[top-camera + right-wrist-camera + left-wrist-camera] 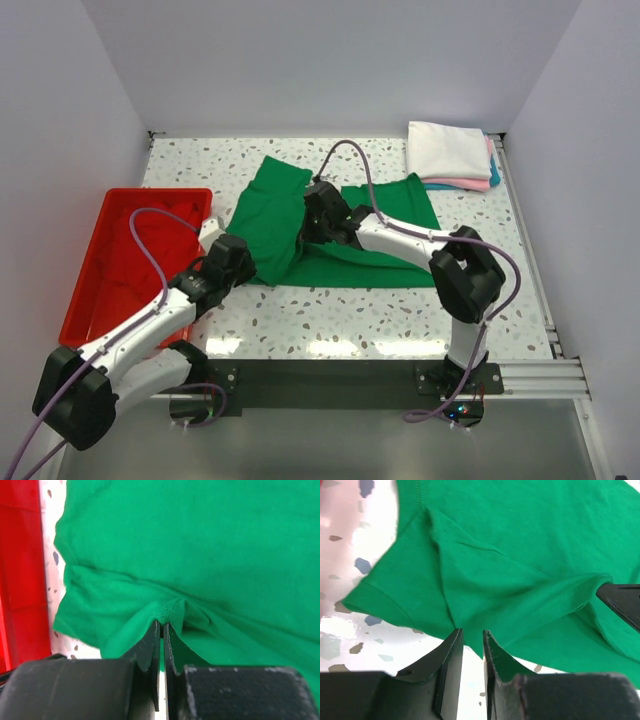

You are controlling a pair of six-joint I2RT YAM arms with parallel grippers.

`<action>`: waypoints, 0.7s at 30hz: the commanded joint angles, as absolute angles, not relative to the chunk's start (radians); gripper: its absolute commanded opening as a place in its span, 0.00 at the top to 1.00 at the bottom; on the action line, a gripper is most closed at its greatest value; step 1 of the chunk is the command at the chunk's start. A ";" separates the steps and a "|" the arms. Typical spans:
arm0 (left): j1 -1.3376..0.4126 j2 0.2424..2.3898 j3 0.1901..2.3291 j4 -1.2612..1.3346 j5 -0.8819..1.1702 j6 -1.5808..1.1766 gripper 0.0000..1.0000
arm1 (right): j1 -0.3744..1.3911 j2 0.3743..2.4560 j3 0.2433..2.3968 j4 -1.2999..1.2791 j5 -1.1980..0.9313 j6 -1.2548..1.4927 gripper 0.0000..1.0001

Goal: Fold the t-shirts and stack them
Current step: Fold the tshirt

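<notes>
We are pinching a raised fold of the green shirt (272, 215), spread mid-surface (330, 305), in our clenched right end effector (162, 626). Our left end effector (471, 636) is meeting its 8 o'clock corner, and we cannot tell whether it is gripping.

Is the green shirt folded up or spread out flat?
Half folded: the green shirt has one side flopped over the middle, not a neat rectangle. The right gripper pinches a bunched fold.
</notes>
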State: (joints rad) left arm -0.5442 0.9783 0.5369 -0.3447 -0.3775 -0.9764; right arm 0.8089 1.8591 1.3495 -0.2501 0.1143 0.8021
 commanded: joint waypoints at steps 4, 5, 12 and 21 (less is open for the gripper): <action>-0.492 1.014 0.529 -0.333 -0.380 -0.973 0.83 | 0.750 1.946 1.471 -0.198 0.011 0.785 1.00; -0.491 1.019 0.523 -0.333 -0.382 -0.976 0.85 | 0.735 1.957 1.482 -0.199 0.002 0.784 1.00; -0.471 1.101 0.468 -0.295 -0.417 -1.028 0.96 | 0.692 2.036 1.562 -0.195 -0.057 0.781 1.00; -0.451 1.201 0.436 -0.244 -0.434 -1.028 0.98 | 0.644 2.112 1.621 -0.175 -0.127 0.793 1.00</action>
